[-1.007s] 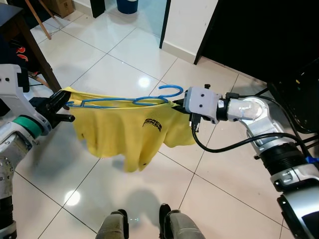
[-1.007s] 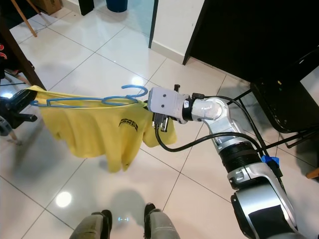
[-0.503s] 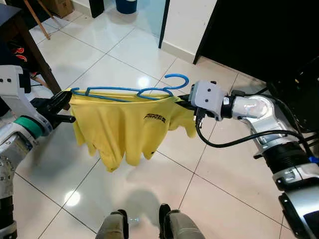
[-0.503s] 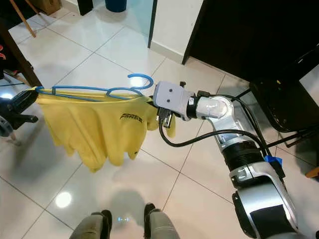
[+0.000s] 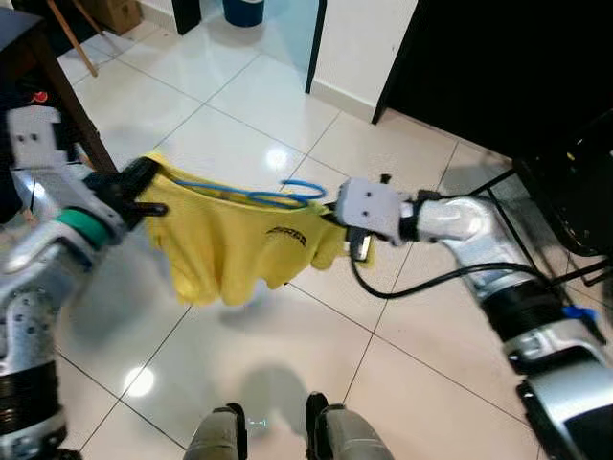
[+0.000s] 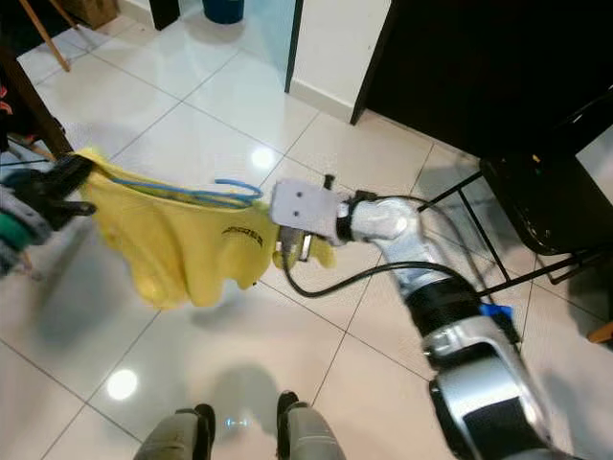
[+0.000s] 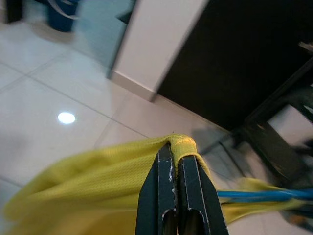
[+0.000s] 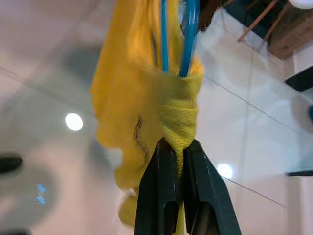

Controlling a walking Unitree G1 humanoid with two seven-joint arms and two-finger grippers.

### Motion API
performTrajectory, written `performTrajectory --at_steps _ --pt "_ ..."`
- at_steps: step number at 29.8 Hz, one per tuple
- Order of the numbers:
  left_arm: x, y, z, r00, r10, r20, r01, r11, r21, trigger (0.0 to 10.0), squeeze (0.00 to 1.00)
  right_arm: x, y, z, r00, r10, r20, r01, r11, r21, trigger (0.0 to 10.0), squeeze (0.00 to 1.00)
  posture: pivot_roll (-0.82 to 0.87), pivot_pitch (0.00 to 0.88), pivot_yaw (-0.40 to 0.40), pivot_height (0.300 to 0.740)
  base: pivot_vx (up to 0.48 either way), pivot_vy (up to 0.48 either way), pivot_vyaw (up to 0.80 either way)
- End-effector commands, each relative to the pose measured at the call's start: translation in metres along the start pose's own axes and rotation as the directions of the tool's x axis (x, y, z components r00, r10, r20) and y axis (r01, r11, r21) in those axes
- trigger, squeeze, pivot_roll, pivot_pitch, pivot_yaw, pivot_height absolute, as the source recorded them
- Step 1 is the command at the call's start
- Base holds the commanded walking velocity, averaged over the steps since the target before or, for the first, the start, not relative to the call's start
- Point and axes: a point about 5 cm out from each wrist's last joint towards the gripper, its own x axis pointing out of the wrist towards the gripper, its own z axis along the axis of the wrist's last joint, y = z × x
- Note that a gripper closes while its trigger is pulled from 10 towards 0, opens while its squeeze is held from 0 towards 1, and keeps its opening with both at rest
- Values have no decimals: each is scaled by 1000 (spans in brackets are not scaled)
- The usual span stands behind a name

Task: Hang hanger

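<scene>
Left wrist view: fingers [image 7: 177, 196] pinch the yellow shirt [image 7: 98, 181] beside blue hanger [image 7: 264, 195].

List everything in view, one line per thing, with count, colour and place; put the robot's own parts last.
shirt: one, yellow with a dark logo, stretched in the air between the two tools above the floor.
hanger: one, blue, lying along the shirt's top edge, hook towards the right tool.
floor: white glossy tiles, under everything.
bin: one, blue, far end of the floor.
table leg: one, dark wood, far left.
black frame: one, on the right by the dark wall.
left tool: one, black, shut on the shirt's left end.
right tool: one, black, shut on the shirt's right end.
feet: two, grey, bottom centre.
</scene>
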Motion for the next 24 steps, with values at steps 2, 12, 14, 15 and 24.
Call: performTrajectory --at_steps 2,12,14,15,24 --pt "6 -23 -18 995 -86 -51 86 996 -6 10000 0 6 -3 7 998 -27 55 23 996 86 0 0 36 164 10 740 0 0 0" --pt "16 -40 -43 987 -105 -120 103 995 -16 10000 0 13 -3 32 980 -30 198 8 994 110 0 0 33 165 10 740 0 0 0" --pt "18 -35 -46 990 -57 -128 57 998 -9 10000 0 11 -4 41 969 -33 247 7 995 104 0 0 27 164 10 740 0 0 0" --pt "18 -35 -46 990 -57 -128 57 998 -9 10000 0 11 -4 41 969 -33 247 7 995 104 0 0 27 164 10 740 0 0 0" --pt "11 -2 -30 992 98 -85 -81 979 187 10000 1000 -25 -23 63 911 -72 407 33 994 103 0 0 31 154 4 740 0 0 0"
